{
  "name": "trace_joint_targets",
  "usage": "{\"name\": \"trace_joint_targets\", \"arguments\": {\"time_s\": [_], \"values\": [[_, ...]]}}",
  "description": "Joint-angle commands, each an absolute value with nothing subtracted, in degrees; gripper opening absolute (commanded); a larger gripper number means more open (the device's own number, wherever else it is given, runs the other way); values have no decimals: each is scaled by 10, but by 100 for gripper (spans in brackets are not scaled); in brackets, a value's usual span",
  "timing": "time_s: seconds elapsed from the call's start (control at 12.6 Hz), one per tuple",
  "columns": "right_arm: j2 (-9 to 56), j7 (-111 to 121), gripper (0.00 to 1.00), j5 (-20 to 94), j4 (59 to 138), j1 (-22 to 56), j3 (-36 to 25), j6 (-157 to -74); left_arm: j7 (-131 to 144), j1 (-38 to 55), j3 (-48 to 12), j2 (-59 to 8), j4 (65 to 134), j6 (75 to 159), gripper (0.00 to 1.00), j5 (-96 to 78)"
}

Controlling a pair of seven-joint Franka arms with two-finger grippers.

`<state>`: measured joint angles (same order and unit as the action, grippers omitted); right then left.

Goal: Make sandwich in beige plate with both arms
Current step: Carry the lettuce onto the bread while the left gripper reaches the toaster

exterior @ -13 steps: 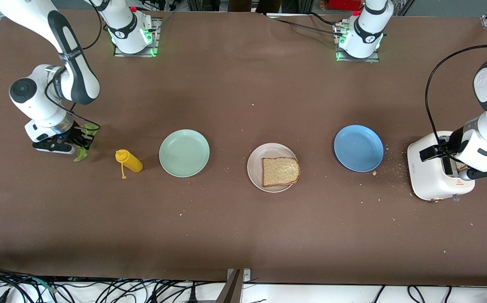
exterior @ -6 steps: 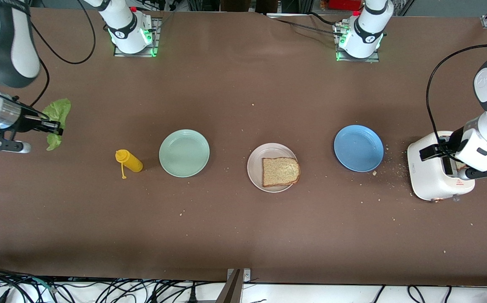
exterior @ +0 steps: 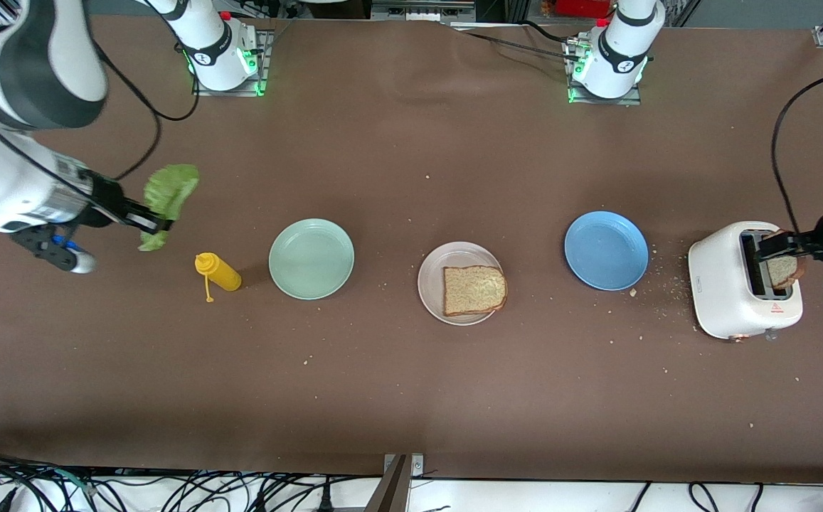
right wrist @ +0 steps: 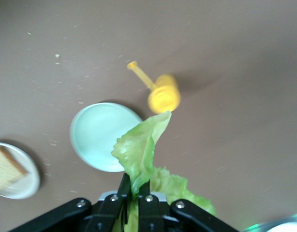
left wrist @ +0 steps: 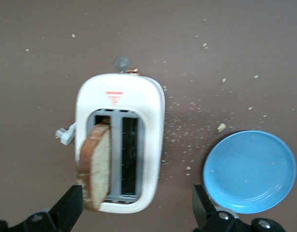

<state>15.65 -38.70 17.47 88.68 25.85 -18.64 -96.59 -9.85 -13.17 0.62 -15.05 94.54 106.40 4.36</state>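
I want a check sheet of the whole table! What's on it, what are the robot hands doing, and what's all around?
Surface: brown table cover, scattered with crumbs, thickest by the toaster.
Job's things: one speckled brown toast slice lies on the round beige plate; a second toast slice stands above a slot of the white toaster; ruffled green lettuce leaf held up in the air.
Clutter: round mint-green plate, round blue plate, yellow squeeze bottle standing upright.
Grippers: right gripper shut on the lettuce, above the yellow bottle; left gripper over the toaster, jaws wide, one beside the toast.
Cables: black cables along both arms.
Surroundings: tangled cables beside the table's nearest edge.
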Motion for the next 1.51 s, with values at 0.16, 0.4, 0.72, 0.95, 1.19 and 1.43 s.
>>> {"name": "trace_joint_targets", "arguments": {"time_s": [0.16,0.4,0.72,0.95,1.19,1.43], "values": [[289,-630,0,271,752,322,-190,-1031,-136,-179,-1,-155,968,1057,100,26],[343,-756,0,290,751,356,-145,-1172,-152,-202,-1,-173,965,1070,100,11],[447,-897,0,291,698,358,-54,-1351,-152,-204,0,-199,965,1092,100,-8],[527,-968,0,291,641,359,2,-1452,-153,-210,0,-215,965,1103,88,-10],[563,-982,0,289,639,393,18,-1485,-165,-214,0,-223,958,1084,5,-8],[583,-979,0,253,640,424,15,-1484,-167,-219,-1,-221,933,1059,0,-1]]}}
